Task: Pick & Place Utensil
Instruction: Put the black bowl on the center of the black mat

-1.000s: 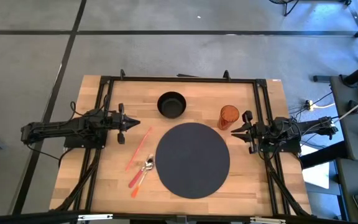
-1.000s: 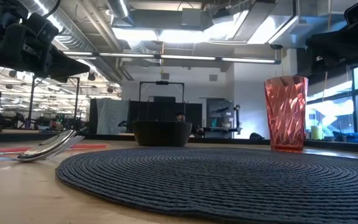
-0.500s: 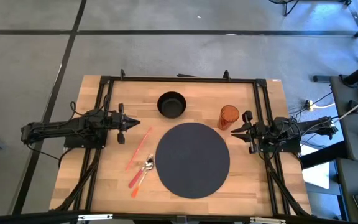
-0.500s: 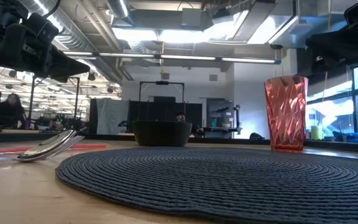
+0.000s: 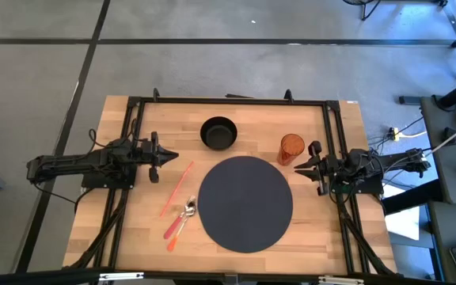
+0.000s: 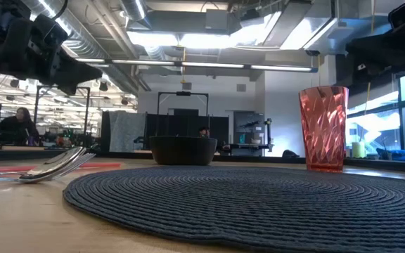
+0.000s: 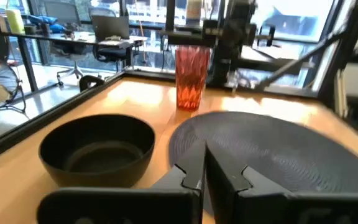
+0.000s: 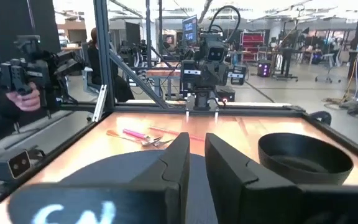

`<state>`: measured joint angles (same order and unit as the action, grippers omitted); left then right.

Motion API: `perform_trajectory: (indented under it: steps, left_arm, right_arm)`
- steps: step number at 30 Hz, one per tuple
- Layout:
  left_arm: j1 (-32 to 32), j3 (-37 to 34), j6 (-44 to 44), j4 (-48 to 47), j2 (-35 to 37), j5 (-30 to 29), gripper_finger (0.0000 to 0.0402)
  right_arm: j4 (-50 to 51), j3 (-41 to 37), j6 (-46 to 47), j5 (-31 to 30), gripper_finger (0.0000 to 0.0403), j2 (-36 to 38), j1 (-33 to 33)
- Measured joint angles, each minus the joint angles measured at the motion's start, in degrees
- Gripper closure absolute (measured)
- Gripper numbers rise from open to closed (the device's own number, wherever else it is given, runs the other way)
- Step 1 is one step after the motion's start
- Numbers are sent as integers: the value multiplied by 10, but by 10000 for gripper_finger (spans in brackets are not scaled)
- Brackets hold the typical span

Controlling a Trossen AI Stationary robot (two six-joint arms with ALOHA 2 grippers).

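Two metal utensils with orange-red handles point(image 5: 182, 218) lie side by side on the wood just left of the round dark placemat point(image 5: 245, 203). Their heads show at table height point(image 6: 55, 165) and in the right wrist view point(image 8: 145, 138). A thin pink stick point(image 5: 177, 188) lies beside them. My left gripper point(image 5: 171, 157) hovers shut above the table, up-left of the utensils, pointing right point(image 7: 204, 152). My right gripper point(image 5: 298, 166) is slightly open and waits at the mat's right edge, beside the cup point(image 8: 197, 140).
A black bowl point(image 5: 218, 133) sits at the far side of the mat point(image 7: 98, 149). An orange-red ribbed cup point(image 5: 291, 147) stands upright near the right gripper point(image 6: 323, 128). A black frame point(image 5: 228, 100) runs around the table. A person stands in the room beyond.
My left gripper has shifted a little in the low view. The utensils, bowl, cup and mat lie as before, and a person has moved in the room behind.
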<state>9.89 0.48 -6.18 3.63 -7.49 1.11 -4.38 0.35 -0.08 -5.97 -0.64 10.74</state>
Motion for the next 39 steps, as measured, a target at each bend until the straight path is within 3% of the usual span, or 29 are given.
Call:
perform_trajectory:
  steps: [5, 9, 12, 17, 26, 31, 34, 39]
  left_arm:
    - [0, 0, -31, 40, 0, -1, 395]
    - [0, 0, -33, 73, 0, -12, 395]
    - [0, 5, -38, 115, -2, -40, 396]
    - [-8, 61, -44, 90, -61, -104, 400]
    - [-33, 243, -61, 43, -349, -111, 399]
    - [-35, 409, -72, -111, -552, -130, 398]
    - [-38, 525, -27, -220, -668, -136, 390]
    - [-49, 691, 12, -335, -818, -124, 352]
  right_arm:
    - [-8, 0, 26, 0, 350, 0, 0]
    - [-19, 0, -16, 0, 350, 0, 0]
    - [-19, 0, -28, 0, 350, 0, 0]
    - [-24, 0, -29, 0, 350, 0, 0]
    - [-33, 0, -30, 0, 350, 0, 0]
    - [-32, 0, -26, 0, 350, 0, 0]
    - [-32, 0, -19, 0, 350, 0, 0]
    - [-31, 0, -22, 15, 350, 0, 0]
